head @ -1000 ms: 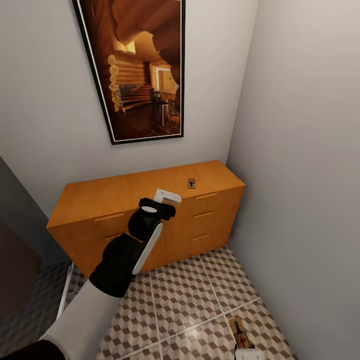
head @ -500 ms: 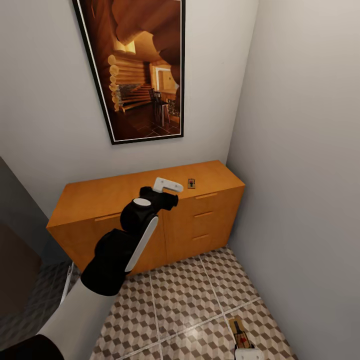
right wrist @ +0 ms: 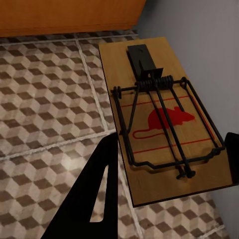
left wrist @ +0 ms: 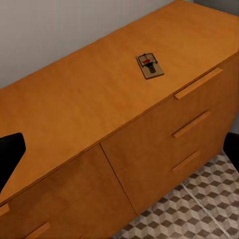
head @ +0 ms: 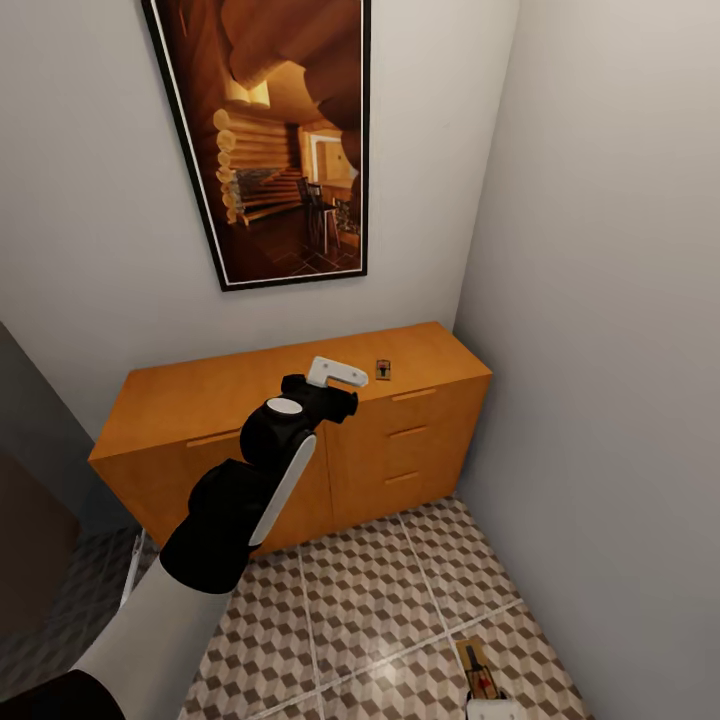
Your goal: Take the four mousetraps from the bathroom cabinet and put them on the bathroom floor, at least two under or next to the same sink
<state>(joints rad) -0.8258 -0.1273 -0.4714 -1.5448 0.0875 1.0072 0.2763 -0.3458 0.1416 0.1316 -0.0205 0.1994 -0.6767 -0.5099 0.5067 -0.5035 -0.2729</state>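
One mousetrap (head: pixel 382 369) lies flat on the orange cabinet (head: pixel 230 385), near its front edge and towards the right end. My left gripper (head: pixel 345 385) is raised in front of the cabinet, still well short of the trap. In the left wrist view the trap (left wrist: pixel 150 65) lies ahead of the open gripper (left wrist: pixel 121 152), whose dark fingertips (left wrist: pixel 10 154) stand far apart. A second mousetrap (right wrist: pixel 164 119) with a red mouse print sits between the fingers (right wrist: pixel 94 194) of my right gripper (right wrist: pixel 169 149), high above the cube-patterned bathroom floor (right wrist: pixel 45 114). The head view shows this trap (head: pixel 478 672) at its bottom edge.
The cabinet stands in a corner against the back wall, under a large framed picture (head: pixel 285 140). The grey right wall (head: pixel 610 350) runs close beside the cabinet's end and my right gripper (head: pixel 495 708). Open tiled floor (head: pixel 370 590) lies in front of the cabinet.
My left arm has lifted a little but is still in front of the cabinet, well short of the trap there. The right gripper and its trap have stayed put. The head view has shifted slightly.
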